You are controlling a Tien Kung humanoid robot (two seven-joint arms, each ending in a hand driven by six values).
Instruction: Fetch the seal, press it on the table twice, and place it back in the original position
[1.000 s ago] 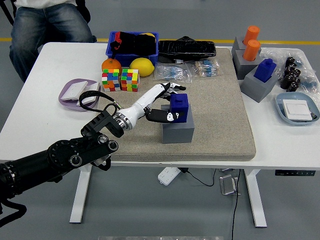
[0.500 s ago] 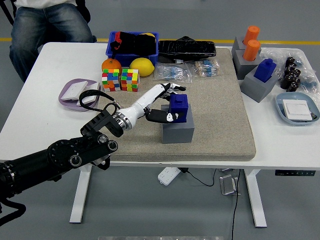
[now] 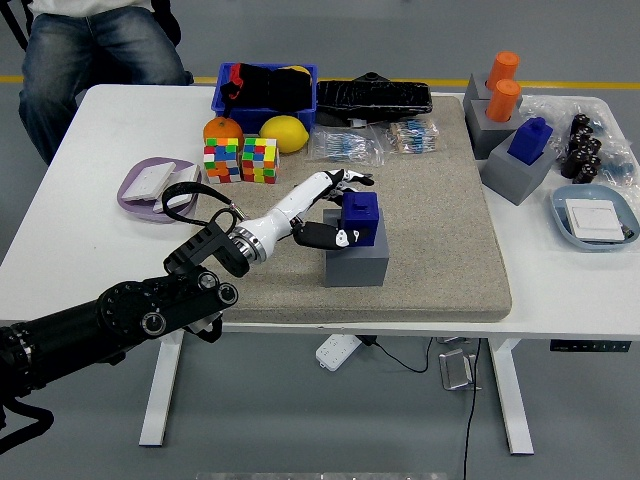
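Since a second ago, your left hand (image 3: pixel 335 205) has barely moved and the dark blue block-shaped seal (image 3: pixel 359 217) still sits on its grey square holder (image 3: pixel 355 260). Your white fingers (image 3: pixel 345 178) and dark thumb pinch the seal from its left side. The holder stands on the beige felt mat (image 3: pixel 440 230) covering the white desk (image 3: pixel 70 220). Two multicoloured puzzle cubes (image 3: pixel 241 160) lie nearby behind your forearm.
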